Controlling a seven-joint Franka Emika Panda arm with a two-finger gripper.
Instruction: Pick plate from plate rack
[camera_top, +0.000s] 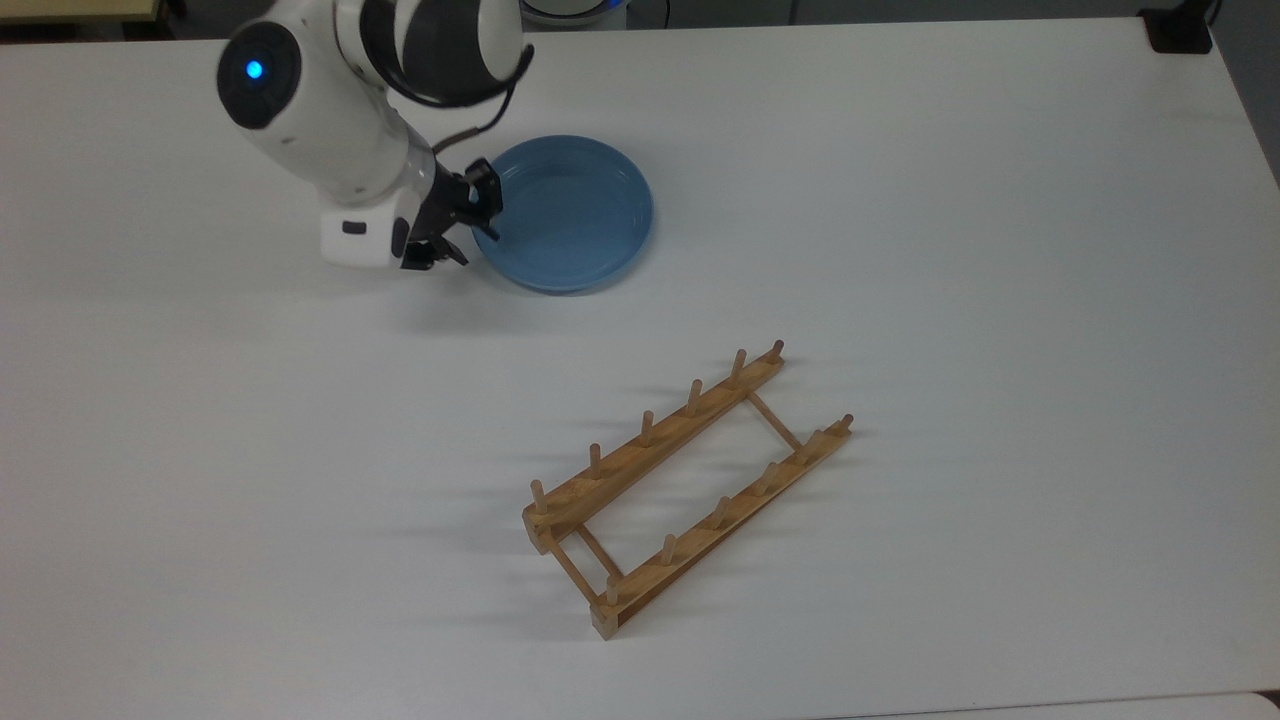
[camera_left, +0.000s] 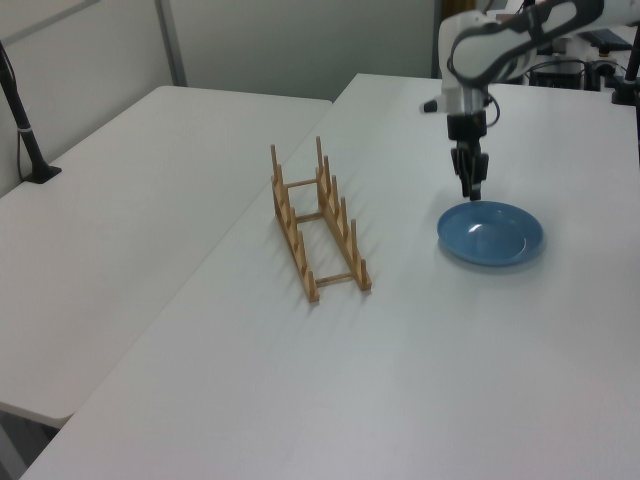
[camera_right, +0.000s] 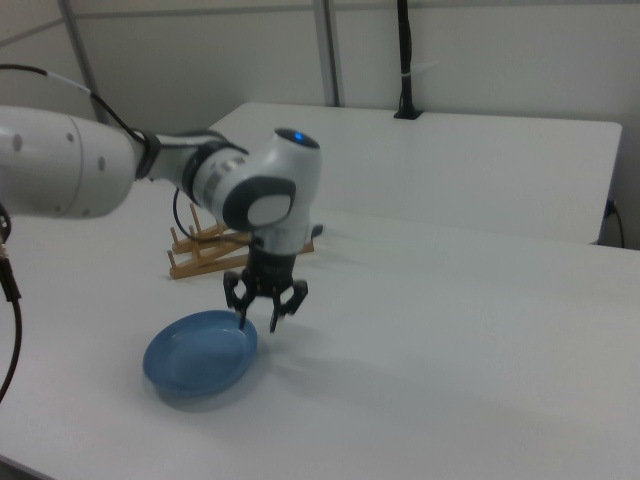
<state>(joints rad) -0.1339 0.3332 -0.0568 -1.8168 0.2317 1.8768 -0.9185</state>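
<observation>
The plate (camera_top: 565, 214) is sitting flat on the white table (camera_top: 900, 250), well away from the plate rack (camera_top: 686, 486). In the top view it is lying toward the top view's upper left, while the rack is standing lower down, near the middle, set at a slant with its pegs pointing up and nothing resting between its rails.

The arm (camera_top: 330, 110) is reaching in from the top view's upper left, and the gripper (camera_top: 458, 222) is hanging right at the plate's rim, on the top view's left side of it. In the right view the gripper (camera_right: 262, 313) is pointing straight down with its two fingers spread apart, nothing between them, the tips hovering just above the table beside the plate (camera_right: 200, 352); one finger is lining up with the rim's edge and the other is standing outside it. Released, then, and holding nothing.

From the left view the gripper (camera_left: 471, 189) is dangling above the far edge of the plate (camera_left: 490, 232), with a small gap showing between fingertips and rim. The rack (camera_left: 318, 225) is sitting to the left view's left of the plate, clear of it and of the arm. A second white table (camera_left: 130, 200) is standing alongside in the left view, with a black post (camera_left: 22, 120) clamped partway along its outer edge.
</observation>
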